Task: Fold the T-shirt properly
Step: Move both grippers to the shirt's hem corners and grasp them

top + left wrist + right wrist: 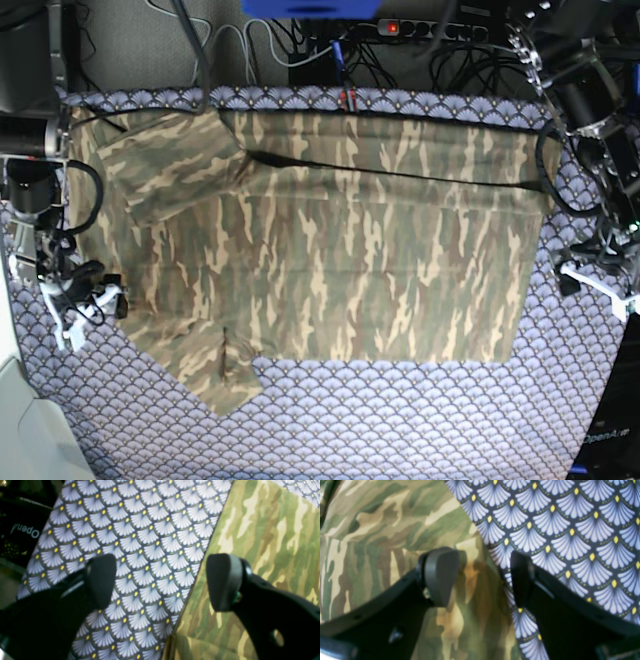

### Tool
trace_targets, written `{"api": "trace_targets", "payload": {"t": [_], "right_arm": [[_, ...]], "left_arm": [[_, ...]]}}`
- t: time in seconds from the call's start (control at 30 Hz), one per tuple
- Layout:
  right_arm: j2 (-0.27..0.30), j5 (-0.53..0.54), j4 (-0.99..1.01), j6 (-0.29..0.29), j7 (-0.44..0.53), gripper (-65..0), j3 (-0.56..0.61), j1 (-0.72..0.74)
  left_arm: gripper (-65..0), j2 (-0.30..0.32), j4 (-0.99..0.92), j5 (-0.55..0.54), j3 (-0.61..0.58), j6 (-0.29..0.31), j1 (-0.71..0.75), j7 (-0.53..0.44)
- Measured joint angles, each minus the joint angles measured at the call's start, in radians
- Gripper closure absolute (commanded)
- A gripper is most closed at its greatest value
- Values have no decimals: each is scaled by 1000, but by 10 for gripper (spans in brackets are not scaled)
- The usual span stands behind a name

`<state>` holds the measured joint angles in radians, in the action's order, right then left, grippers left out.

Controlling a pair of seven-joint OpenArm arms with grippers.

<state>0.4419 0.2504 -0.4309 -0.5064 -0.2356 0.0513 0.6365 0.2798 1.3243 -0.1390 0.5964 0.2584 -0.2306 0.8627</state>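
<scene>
The left tool (161, 582) stands with its jaws spread wide and nothing between them; one pad hangs over the patterned cloth (140, 542), the other over the edge of the T-shirt (270, 542). The right tool (485, 577) is likewise wide apart and holds nothing, one pad above the camouflage fabric (382, 525), the other above the fan-scale cloth (570, 530). Whether either pad of the right tool touches the fabric below cannot be told.

In the base view the left tool (590, 285) sits just off the shirt's hem side, at the right of that view, and the right tool (85, 300) sits by the sleeve side at the view's left. Bare patterned cloth (400, 420) runs along the near side of the table below the shirt, and narrower strips show at both ends.

The T-shirt (350, 250) lies spread across the middle of the table, mostly flat, camouflage in olive, tan and brown. One sleeve (165, 160) lies toward the far left corner, the other (215, 370) points toward the near edge. A dark line crosses its far part where the cloth lies doubled over
</scene>
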Motion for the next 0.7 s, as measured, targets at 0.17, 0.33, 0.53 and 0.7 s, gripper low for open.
{"api": "trace_targets", "payload": {"t": [0.17,0.33,0.53,0.7], "right_arm": [[-17,-53,1,0,-15,-377,1,-3],[-22,-79,-1,0,-49,-362,0,2],[-21,-79,-10,2,-43,-123,-1,-11],[-21,-69,-12,2,-40,0,-3,-16]], "left_arm": [[-553,0,0,0,0,0,0,0],[-554,0,0,0,0,0,0,0],[-555,-2,-5,0,-1,0,-3,-4],[-555,-16,-70,21,-75,-3,-79,-13]]}}
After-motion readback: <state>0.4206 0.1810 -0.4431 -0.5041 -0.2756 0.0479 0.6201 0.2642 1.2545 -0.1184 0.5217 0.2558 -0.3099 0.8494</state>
